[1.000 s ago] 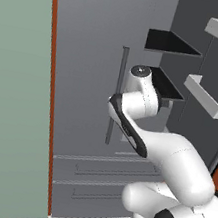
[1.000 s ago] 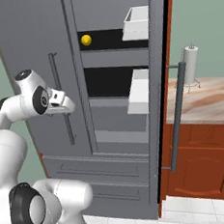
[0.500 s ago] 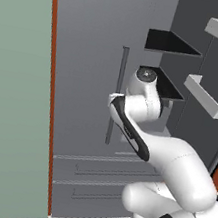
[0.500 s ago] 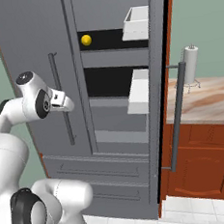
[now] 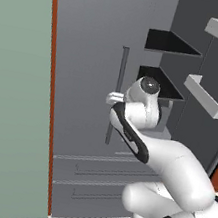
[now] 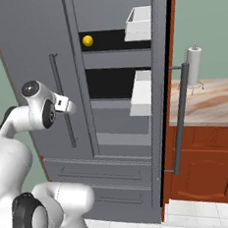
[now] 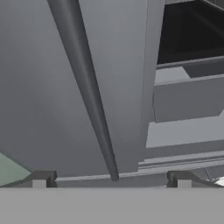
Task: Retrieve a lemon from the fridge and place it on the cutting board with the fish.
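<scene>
The lemon (image 6: 87,40) lies at the left of the upper black shelf inside the fridge (image 6: 25,40). The fridge's right door stands open, and its left door (image 5: 90,52) is shut. My gripper (image 6: 70,106) hovers just in front of the shut door's vertical bar handle (image 6: 63,101), well below and to the left of the lemon. In the hand view the gripper (image 7: 111,181) is open, with its fingertips (image 7: 41,179) set wide apart and that handle (image 7: 87,87) running up between them. Nothing is held. The cutting board and the fish are out of view.
The open right door carries white bins (image 6: 139,22) (image 6: 141,91) and a long bar handle (image 6: 180,119). Beyond it are a marble counter (image 6: 208,102) with a paper towel holder (image 6: 195,63) and wooden cabinets (image 6: 208,151). Drawers (image 5: 99,175) run below the doors.
My wrist has dropped a little and swung slightly toward the fridge opening. The gripper stays open by the left door's handle. The lemon has not moved.
</scene>
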Available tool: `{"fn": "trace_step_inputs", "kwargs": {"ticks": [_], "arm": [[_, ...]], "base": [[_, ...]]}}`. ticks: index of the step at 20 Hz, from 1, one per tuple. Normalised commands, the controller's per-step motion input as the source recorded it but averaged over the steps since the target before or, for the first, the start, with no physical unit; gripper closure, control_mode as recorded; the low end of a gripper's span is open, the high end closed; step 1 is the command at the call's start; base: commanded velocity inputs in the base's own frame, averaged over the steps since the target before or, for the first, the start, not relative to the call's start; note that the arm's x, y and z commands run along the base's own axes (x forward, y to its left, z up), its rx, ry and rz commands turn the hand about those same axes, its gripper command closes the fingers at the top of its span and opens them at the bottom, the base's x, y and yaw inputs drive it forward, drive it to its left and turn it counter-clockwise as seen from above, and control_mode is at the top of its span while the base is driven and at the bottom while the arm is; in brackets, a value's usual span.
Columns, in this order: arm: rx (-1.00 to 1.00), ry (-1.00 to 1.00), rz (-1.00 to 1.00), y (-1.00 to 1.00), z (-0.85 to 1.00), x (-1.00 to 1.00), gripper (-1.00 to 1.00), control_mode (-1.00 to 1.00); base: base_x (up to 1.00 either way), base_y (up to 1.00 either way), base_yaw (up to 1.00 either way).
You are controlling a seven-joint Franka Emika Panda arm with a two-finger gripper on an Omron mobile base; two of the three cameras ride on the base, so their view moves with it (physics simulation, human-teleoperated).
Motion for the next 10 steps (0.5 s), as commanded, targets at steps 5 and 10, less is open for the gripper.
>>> {"fn": "trace_step_inputs", "kwargs": {"ticks": [5, 10], "arm": [[-0.13, 0.0, 0.02, 0.13, 0.27, 0.49, -1.0, -1.0], [-0.13, 0.07, 0.02, 0.02, 0.26, 0.57, -1.0, -1.0]], "base": [[0.0, 0.0, 0.0], [0.0, 0.0, 0.0]]}}
